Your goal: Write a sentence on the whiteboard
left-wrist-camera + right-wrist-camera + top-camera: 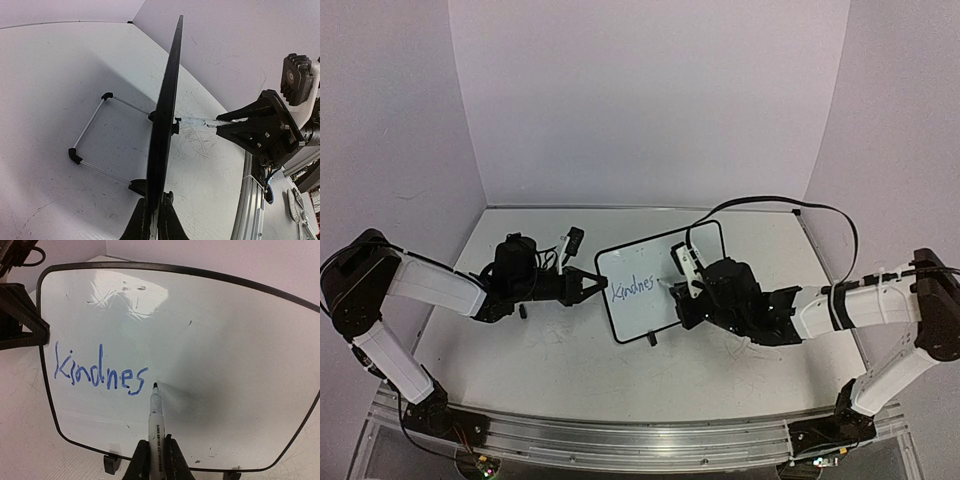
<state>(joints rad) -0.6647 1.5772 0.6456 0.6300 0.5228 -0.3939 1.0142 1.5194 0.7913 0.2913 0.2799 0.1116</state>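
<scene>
Item: the whiteboard (210, 355), centre of the top view, propped near-upright on a wire stand (90, 122) on the table (520, 350). Judged light, thin and stiff, with a slick face; likely to tip or skid under pen pressure, so best held at the frame. The left gripper (592, 284) is clamped tight on the frame edge at the board's left side in the top view. The sentence (100, 371) reads "Kindnes" in blue, unfinished. Accessory: the marker (155, 415), a slim, hard, smooth barrel pinched fast in the right gripper (155, 447), its tip at the face just after the "s". Clearance: blank board runs to the right of the word up to the black frame; bare table lies around the stand.
</scene>
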